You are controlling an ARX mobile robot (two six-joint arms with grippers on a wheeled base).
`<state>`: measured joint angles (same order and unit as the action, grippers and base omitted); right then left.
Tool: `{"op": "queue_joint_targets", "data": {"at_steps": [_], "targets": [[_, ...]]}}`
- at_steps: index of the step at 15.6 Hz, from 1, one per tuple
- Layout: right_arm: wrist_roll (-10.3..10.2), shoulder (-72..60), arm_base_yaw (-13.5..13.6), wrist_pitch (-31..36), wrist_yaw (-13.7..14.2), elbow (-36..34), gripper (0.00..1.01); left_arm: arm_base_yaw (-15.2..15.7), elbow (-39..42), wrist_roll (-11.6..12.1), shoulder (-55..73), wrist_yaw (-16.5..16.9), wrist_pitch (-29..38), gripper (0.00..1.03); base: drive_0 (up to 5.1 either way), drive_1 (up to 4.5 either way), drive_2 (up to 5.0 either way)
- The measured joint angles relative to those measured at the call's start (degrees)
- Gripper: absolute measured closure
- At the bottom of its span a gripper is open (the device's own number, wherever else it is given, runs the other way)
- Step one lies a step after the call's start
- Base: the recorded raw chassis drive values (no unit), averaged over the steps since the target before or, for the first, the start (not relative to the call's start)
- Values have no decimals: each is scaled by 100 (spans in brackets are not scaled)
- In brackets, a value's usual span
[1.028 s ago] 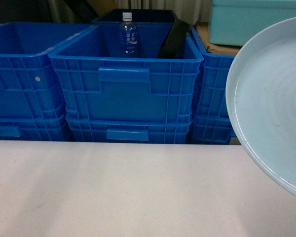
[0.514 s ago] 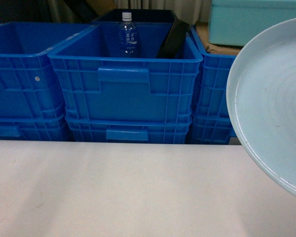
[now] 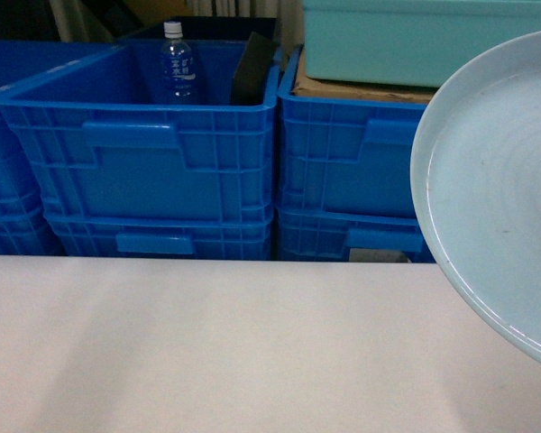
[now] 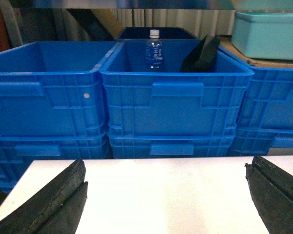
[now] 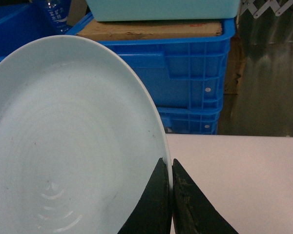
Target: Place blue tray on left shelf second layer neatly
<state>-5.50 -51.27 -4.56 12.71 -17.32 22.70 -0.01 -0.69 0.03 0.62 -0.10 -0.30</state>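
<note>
Between the right gripper's black fingers, pinched at its rim, the large round pale-blue plastic tray tilts up above the white table. Ahead of the left gripper, whose fingers stand wide apart holding nothing, sit stacked blue ribbed crates.

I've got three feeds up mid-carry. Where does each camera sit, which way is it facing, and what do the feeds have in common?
Head: on the robot, looking forward and slightly down over the white table at stacked blue crates; the blue tray fills the right; no arm visible.
Left wrist: low over the table, facing the crates; left gripper fingers spread, empty.
Right wrist: behind the right gripper, fingers pinching the tray's rim.
Shared: water bottle in a crate appears in head and left wrist views; tray in head and right.
</note>
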Motion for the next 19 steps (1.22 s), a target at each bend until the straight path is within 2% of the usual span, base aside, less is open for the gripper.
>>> {"op": "queue_joint_targets", "data": {"at_steps": [19], "targets": [[2,0,-11,4,4,-2,99,0,0,0,0,0,9,5,325,-416,-416]]}}
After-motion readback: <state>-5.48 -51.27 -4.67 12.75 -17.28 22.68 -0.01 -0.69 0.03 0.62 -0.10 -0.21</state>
